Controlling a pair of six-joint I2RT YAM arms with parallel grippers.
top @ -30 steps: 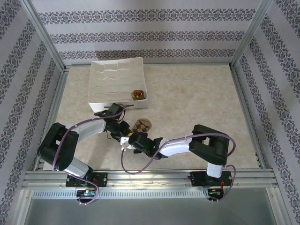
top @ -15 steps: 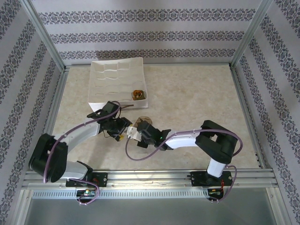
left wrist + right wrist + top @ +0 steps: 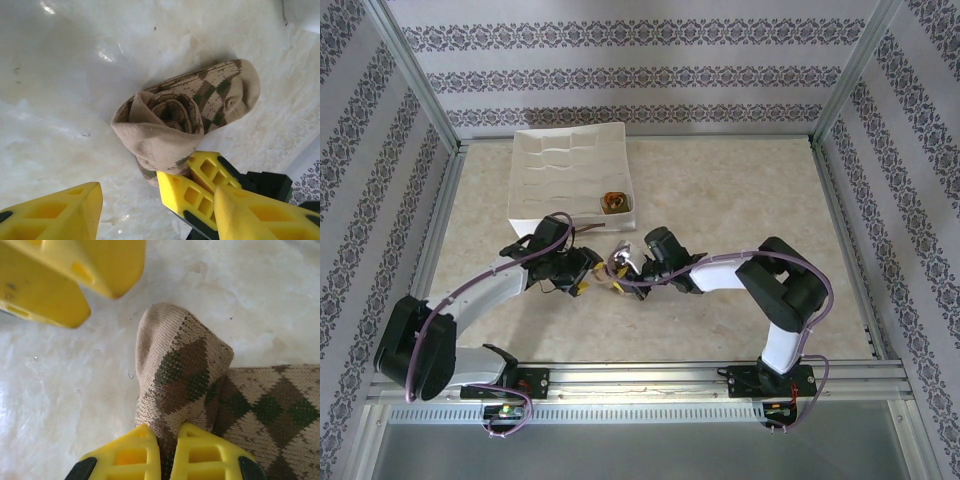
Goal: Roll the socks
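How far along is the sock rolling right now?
Done: the olive green and orange sock sits rolled in the near right cell of the white compartment tray. In hand: the brown-and-beige argyle sock is partly rolled on the table, the right gripper pinching its rolled end, the left gripper open beside it. Left: finishing that roll.

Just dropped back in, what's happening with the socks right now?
The argyle sock lies on the table, rolled up most of its length, with the toe end still flat. The right gripper is shut on the edge of the roll and pinches the fabric. The left gripper stands open just beside it, its fingers clear of the sock. What looks like the other sock, already rolled, sits in the near right compartment of the white divider tray.
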